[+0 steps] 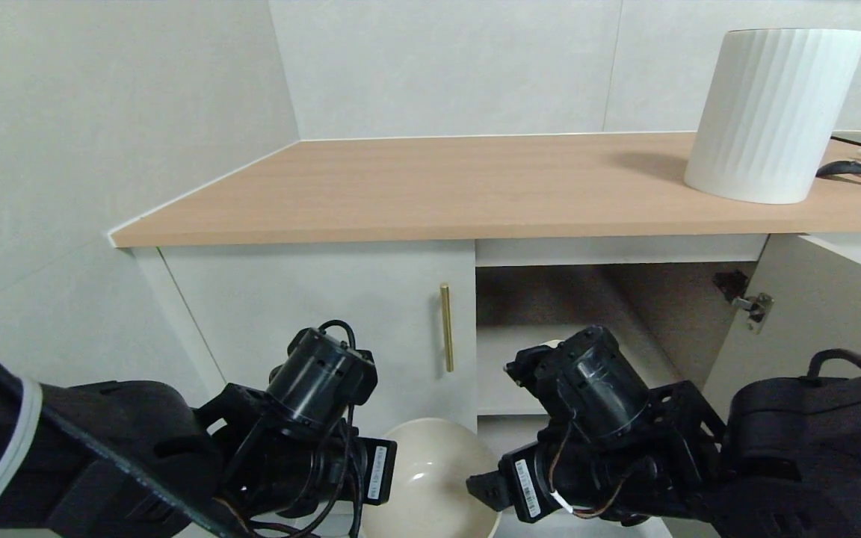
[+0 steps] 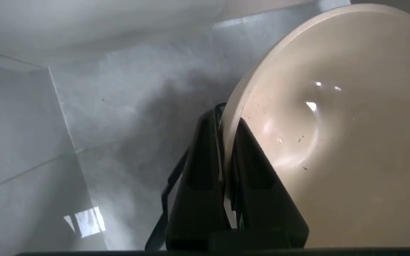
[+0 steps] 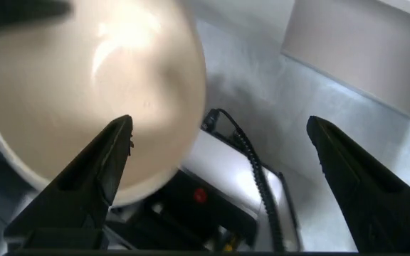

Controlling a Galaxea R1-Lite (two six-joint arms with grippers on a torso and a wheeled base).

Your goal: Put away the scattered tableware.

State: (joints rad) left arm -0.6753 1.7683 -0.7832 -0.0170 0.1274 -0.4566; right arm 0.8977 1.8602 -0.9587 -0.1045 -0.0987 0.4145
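Holding the cream bowl (image 1: 430,478) by its rim: left gripper (image 2: 224,131), fingers (image 2: 206,146) closed tight on either side of the rim edge. The bowl's inside faces the head camera. It sits low in front of the cabinet, below the brass handle (image 1: 446,338) of the closed left door (image 1: 311,299), over grey floor tiles (image 2: 84,142).

Right gripper (image 3: 218,124): jaws spread wide, the bowl's rim between them. It is at the bowl's right side; contact cannot be told.

Right cabinet door (image 1: 812,321) stands open, showing the dark compartment (image 1: 587,291) behind the right arm.

Wooden countertop (image 1: 430,187) above: white ribbed container (image 1: 770,112) upright at the right end, dark utensils (image 1: 860,170) lying just beyond it.
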